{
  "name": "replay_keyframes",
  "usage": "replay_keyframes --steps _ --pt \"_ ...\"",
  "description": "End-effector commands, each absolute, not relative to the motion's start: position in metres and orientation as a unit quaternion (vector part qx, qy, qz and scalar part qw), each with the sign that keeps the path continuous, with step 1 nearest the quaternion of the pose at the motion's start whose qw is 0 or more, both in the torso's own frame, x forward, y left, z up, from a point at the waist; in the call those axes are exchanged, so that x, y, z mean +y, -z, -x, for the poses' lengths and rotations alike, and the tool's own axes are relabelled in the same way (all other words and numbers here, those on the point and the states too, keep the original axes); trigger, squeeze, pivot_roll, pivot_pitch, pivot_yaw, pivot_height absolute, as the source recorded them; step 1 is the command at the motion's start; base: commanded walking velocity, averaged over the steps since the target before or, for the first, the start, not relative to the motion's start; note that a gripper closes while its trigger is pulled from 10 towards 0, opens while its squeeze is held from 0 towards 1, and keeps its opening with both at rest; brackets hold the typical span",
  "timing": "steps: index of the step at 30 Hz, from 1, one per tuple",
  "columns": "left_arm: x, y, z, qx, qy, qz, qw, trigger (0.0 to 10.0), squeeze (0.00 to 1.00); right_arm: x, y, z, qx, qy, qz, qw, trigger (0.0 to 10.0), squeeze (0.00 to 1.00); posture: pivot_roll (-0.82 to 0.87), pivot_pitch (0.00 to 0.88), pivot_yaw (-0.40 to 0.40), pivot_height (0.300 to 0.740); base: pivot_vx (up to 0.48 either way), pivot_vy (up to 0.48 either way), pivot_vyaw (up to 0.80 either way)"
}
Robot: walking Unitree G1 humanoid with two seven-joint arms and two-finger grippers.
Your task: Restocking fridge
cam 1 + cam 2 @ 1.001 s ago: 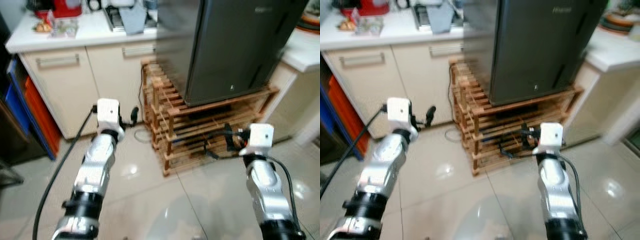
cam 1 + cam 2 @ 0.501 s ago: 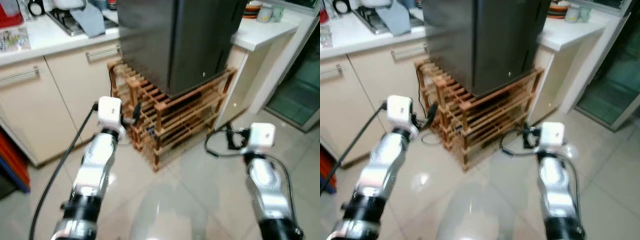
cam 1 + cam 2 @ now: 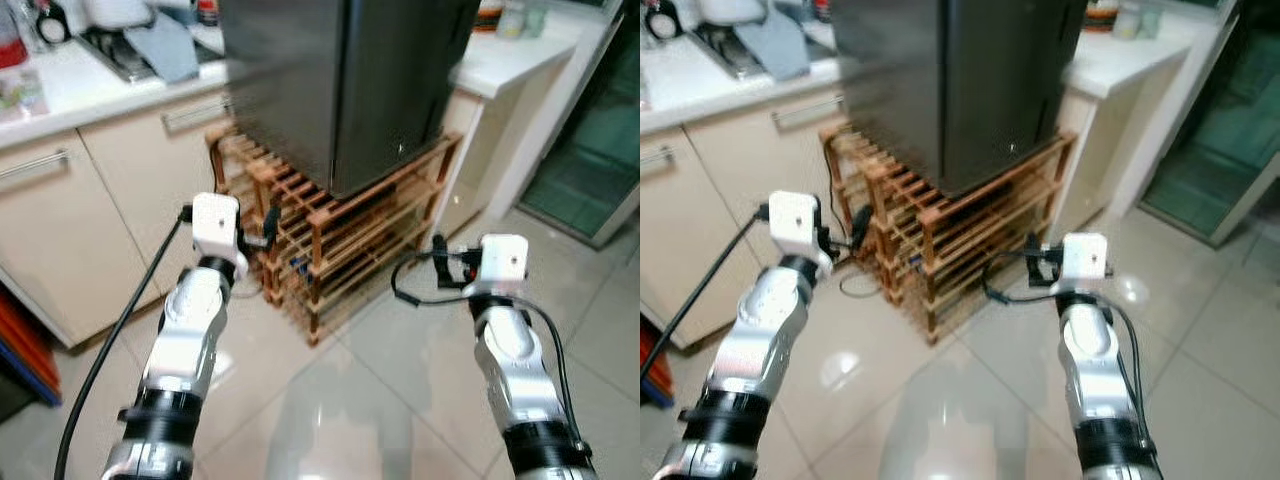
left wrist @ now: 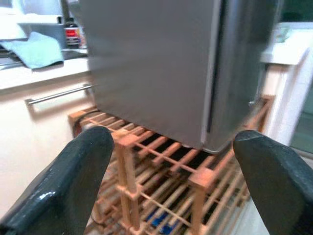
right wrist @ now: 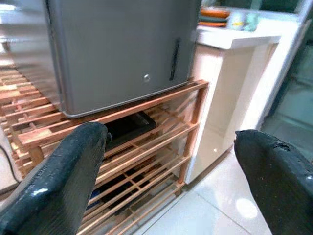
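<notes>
The fridge (image 3: 345,85) is shut, sitting on a wooden rack (image 3: 330,240) against the table (image 3: 70,95). Left tool (image 4: 168,196) and right tool (image 5: 168,191) are both held out toward it, fingers wide apart, gripping nothing, above the tiled floor (image 3: 380,400).

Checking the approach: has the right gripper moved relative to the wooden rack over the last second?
Yes. The right gripper now sits beside the wooden rack's right end; before, it overlapped the rack's lower shelves.
</notes>
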State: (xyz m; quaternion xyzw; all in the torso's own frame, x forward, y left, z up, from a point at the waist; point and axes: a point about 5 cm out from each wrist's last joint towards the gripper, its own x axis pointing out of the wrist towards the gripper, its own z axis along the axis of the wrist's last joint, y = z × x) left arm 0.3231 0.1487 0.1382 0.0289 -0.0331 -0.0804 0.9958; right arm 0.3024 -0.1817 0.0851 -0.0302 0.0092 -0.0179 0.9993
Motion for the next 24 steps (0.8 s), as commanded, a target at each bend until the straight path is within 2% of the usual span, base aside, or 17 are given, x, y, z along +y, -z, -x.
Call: replay_keyframes --steps 1,5,7,16,19,24 --pt "0.149 -0.144 -0.324 -0.041 0.084 -0.028 0.995 10.0 0.0 -0.176 -0.09 -0.307 0.003 0.01 0.033 0.999 10.0 0.0 -0.08 0.0 0.024 0.74 0.458 0.0 -0.5" --pt "0.147 -0.143 -0.324 -0.038 0.08 -0.017 0.996 10.0 0.0 -0.178 -0.087 -0.305 0.008 0.009 0.036 0.999 10.0 0.0 -0.09 0.0 0.013 0.74 0.438 0.0 -0.79" --pt "0.146 -0.142 -0.325 -0.036 0.076 -0.008 0.996 10.0 0.0 -0.179 -0.085 -0.304 0.01 0.01 0.037 0.999 10.0 0.0 -0.09 0.0 0.007 0.74 0.289 0.382 -0.79" --pt "0.147 -0.145 -0.326 -0.042 0.071 -0.008 0.997 10.0 0.0 -0.177 -0.087 -0.307 0.007 0.0 0.036 0.999 10.0 0.0 -0.08 0.0 -0.008 0.74 0.0 0.469 -0.79" --pt "0.146 -0.145 -0.326 -0.041 0.075 -0.009 0.996 10.0 0.0 -0.177 -0.088 -0.307 0.002 0.001 0.034 0.999 10.0 0.0 -0.08 0.0 -0.005 0.74 0.0 0.465 0.0" --pt "0.138 -0.144 -0.327 -0.038 0.082 -0.012 0.996 10.0 0.0 -0.18 -0.094 -0.309 -0.013 0.018 0.024 0.999 10.0 0.0 -0.07 0.0 0.0 0.74 0.0 0.0 0.0"
